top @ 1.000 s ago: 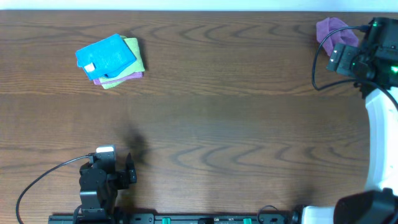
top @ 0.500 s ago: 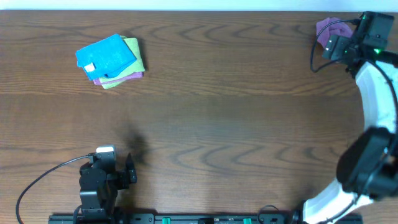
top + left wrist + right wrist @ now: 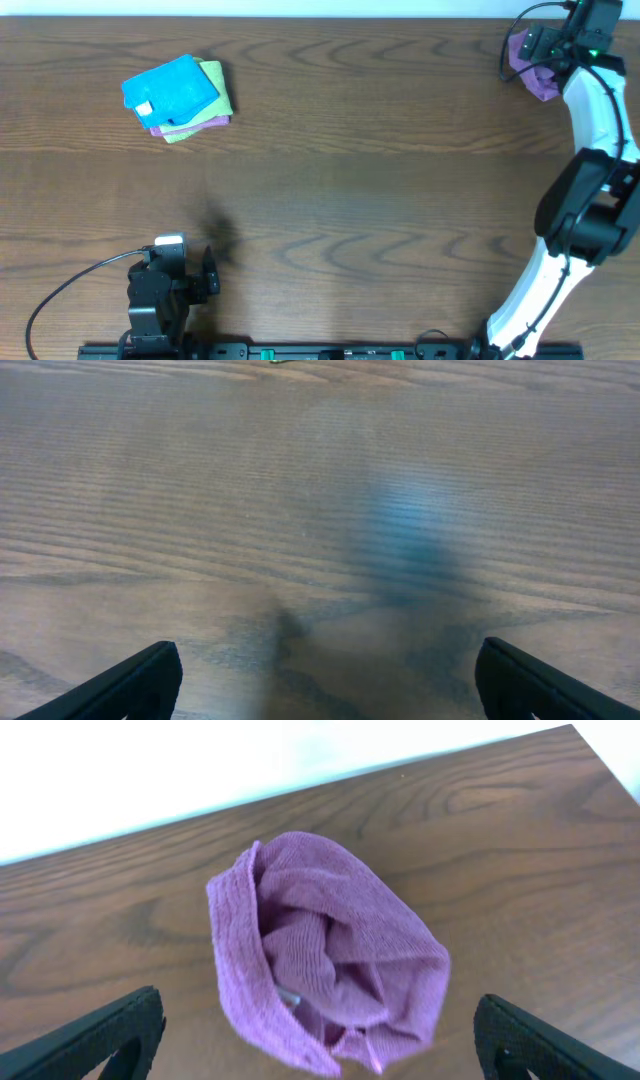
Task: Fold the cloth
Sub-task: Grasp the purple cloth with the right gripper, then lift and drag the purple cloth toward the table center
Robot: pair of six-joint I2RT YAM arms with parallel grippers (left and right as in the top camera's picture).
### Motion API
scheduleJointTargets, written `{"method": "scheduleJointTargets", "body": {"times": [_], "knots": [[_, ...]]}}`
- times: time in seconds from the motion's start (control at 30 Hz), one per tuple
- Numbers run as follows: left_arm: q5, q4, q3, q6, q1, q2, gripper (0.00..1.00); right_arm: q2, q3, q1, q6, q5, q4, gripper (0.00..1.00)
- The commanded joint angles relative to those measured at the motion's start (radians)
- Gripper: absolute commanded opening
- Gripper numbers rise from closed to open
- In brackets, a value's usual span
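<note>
Cloth lies crumpled at one o'clock on the table, right gripper spread wide over it; left gripper wide, empty, at seven o'clock.

The cloth lies at the far right corner of the table, under the right gripper. A stack of folded cloths sits at the far left, well apart. The left gripper is at the near left.

The lilac cloth lies crumpled in a loose bundle at the table's far right corner.
</note>
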Motion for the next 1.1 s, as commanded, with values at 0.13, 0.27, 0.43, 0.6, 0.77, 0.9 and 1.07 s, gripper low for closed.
{"method": "scheduleJointTargets", "body": {"times": [0.13,0.27,0.43,0.6,0.77,0.9,1.07], "knots": [[-0.014,-0.025,-0.013,0.0,0.006,-0.004,0.95,0.126,0.064,-0.009,-0.011,0.023,0.05,0.97],[-0.014,-0.025,-0.013,0.0,0.006,-0.004,0.95,0.172,0.087,-0.024,-0.003,0.045,0.065,0.89],[-0.014,-0.026,-0.013,0.0,0.006,-0.004,0.95,0.188,0.087,-0.047,0.0,0.041,0.072,0.72],[-0.014,-0.026,-0.013,0.0,0.006,-0.004,0.95,0.187,0.091,-0.052,-0.002,0.042,0.075,0.31],[-0.014,-0.025,-0.013,0.0,0.006,-0.004,0.95,0.154,0.104,-0.039,-0.034,0.042,0.039,0.01],[-0.014,-0.025,-0.013,0.0,0.006,-0.004,0.95,0.09,0.104,-0.018,-0.054,0.046,-0.022,0.01],[-0.014,-0.025,-0.013,0.0,0.006,-0.004,0.95,-0.026,0.104,0.003,-0.053,0.045,-0.146,0.02]]}}
